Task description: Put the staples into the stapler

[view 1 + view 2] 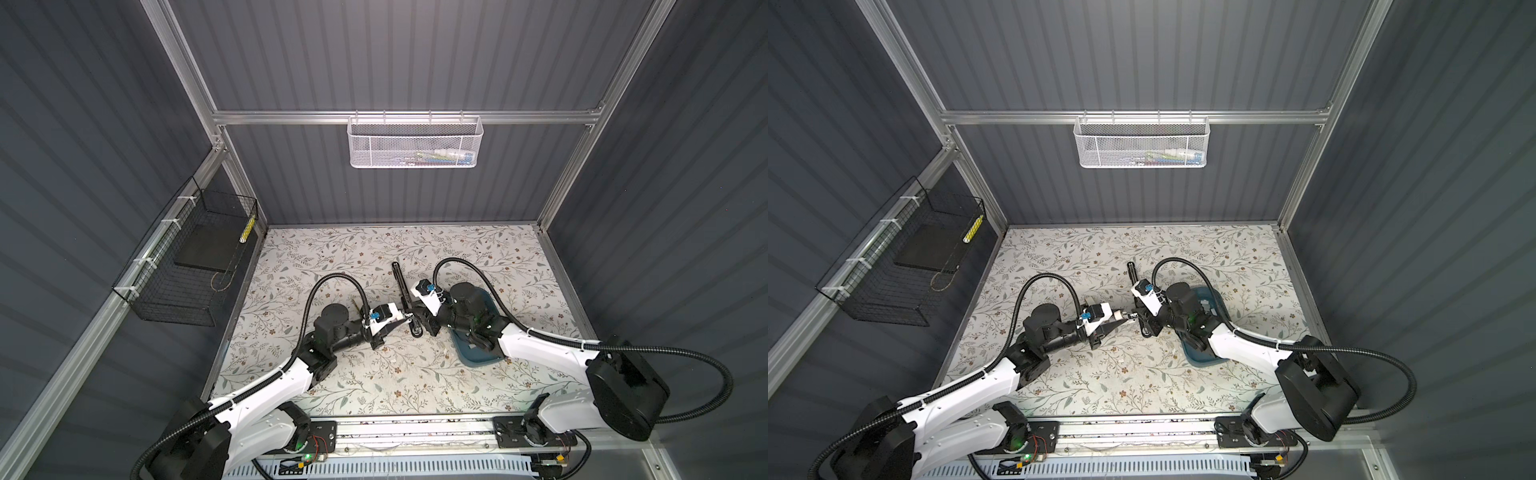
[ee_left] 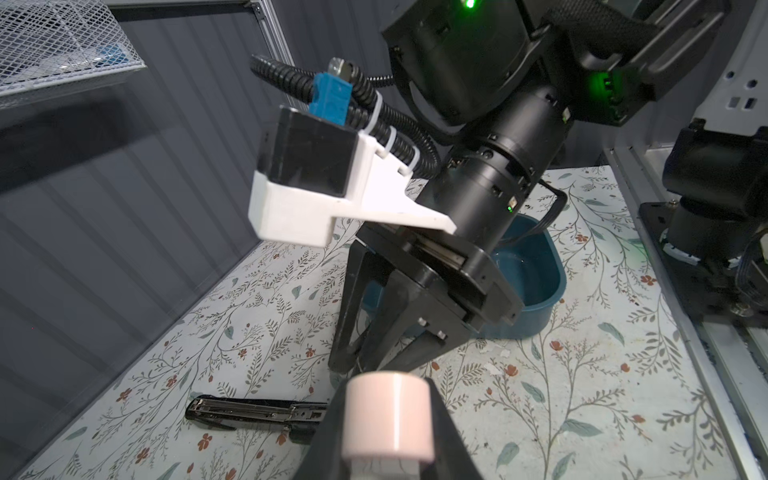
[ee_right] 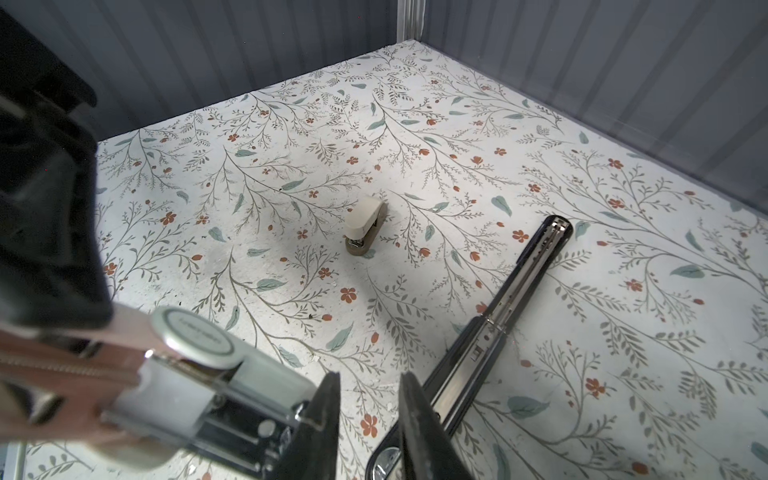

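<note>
Left end effector (image 2: 388,440) holds pink stapler (image 2: 388,409) crosswise, nose pointing right.

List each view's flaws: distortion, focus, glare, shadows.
In both top views, wide-angle bending splays the frame posts outward. In the left wrist view, green lamps glow on the right arm, and the pink stapler up close looks soft. In the right wrist view, that stapler blurs in the foreground, the beige mini stapler is sharp over a soft shadow, and the black stapler glints.

White mesh basket (image 1: 374,145), black wire basket (image 1: 174,299), teal tub (image 2: 540,303).
</note>
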You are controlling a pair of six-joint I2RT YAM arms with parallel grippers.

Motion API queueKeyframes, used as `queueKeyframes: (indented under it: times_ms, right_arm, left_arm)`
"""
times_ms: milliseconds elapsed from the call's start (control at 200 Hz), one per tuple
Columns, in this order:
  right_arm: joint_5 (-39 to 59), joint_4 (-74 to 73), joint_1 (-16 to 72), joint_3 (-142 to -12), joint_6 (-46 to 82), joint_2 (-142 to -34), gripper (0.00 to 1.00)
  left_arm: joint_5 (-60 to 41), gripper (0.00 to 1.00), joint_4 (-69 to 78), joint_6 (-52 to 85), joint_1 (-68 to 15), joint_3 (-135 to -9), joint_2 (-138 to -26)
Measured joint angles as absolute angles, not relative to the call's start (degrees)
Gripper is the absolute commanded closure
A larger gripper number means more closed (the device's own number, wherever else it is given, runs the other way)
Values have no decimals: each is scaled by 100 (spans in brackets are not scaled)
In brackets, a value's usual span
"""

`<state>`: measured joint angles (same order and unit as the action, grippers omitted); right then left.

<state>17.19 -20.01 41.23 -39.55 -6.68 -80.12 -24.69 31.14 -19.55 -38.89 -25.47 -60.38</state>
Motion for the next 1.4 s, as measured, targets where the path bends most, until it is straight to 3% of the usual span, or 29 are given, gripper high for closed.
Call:
queueKeyframes:
  times_ms: [160,195,540,1001,1186,1401]
  right_arm:
    - [1551,-2449,4049,-3647,-622,-7865,35]
    - [1455,-2674,4021,-3474,-582,-7776,32]
    - [1177,-3365,3750,-2707,-530,-7002,30]
    - [3114,-2956,3872,-2884,-1201,-6829,8]
    - [3605,-2460,3872,-3109,-1549,-6827,9]
    - [3852,-1944,3907,-3317,-1802,-6930,18]
  left_arm:
    - [-2622,100,3256,-1715,-3841,-2530,-6038]
    - [-2663,100,3299,-1678,-3841,-2504,-6045]
    - [-2456,100,3868,-1715,-3632,-2300,-6294]
    - [-3717,100,3430,-2091,-3632,-2630,-6539]
    - [-4049,100,3433,-2255,-3632,-2630,-6539]
    - [-4556,100,3433,-2322,-3632,-2630,-6539]
